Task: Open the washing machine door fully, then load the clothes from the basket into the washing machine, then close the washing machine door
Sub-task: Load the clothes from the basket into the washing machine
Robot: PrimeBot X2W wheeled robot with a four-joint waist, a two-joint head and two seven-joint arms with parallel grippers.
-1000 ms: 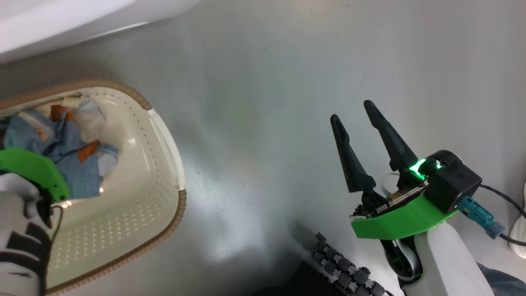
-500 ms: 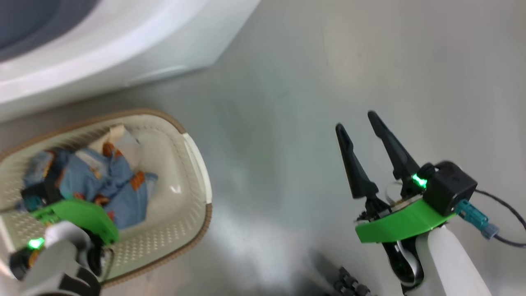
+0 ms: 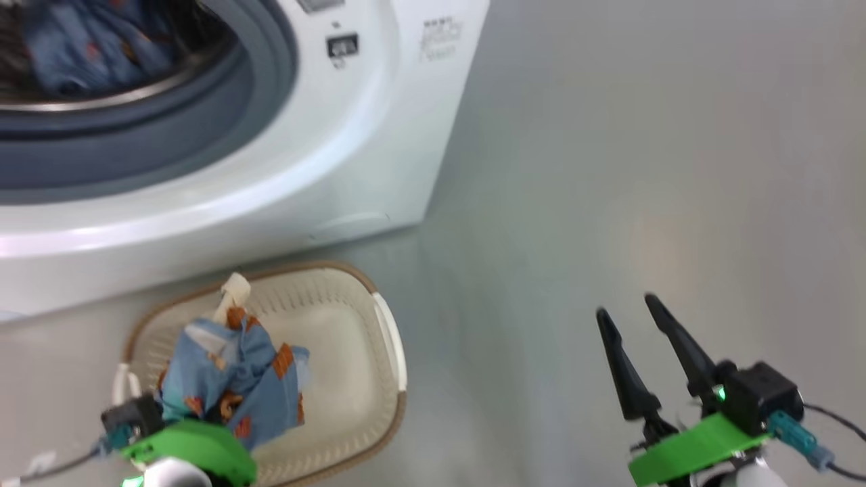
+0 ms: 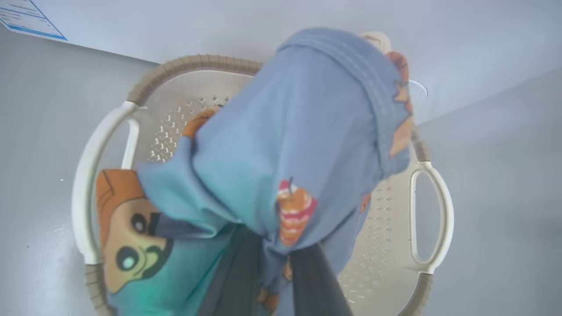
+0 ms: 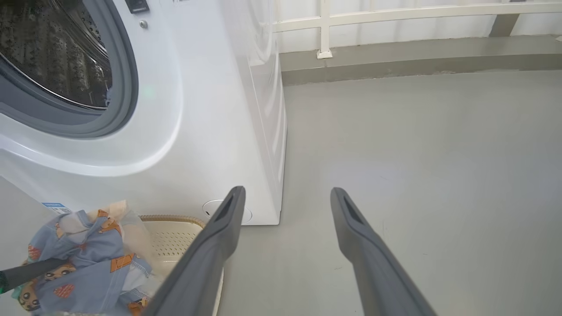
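My left gripper (image 4: 274, 263) is shut on a bundle of light blue clothes (image 4: 285, 145) with orange prints, held up above the basket (image 3: 338, 338). Its dark fingers (image 4: 316, 285) vanish into the fabric. The cream basket with its brown rim (image 4: 193, 66) stands on the floor in front of the washing machine (image 3: 365, 135). More blue clothes (image 3: 74, 47) lie inside the steel drum (image 5: 52, 57). My right gripper (image 3: 626, 305) hangs open and empty over bare floor to the right. The washing machine door is out of view.
Grey floor (image 3: 643, 169) stretches to the right of the washer. A white railing (image 5: 395, 19) and a low ledge run along the far side. A blue-edged label (image 4: 26, 22) sits low on the washer's front.
The camera has tilted up, bringing the washer's drum into view. My left gripper has lifted the blue bundle out of the basket. The right gripper stays open.
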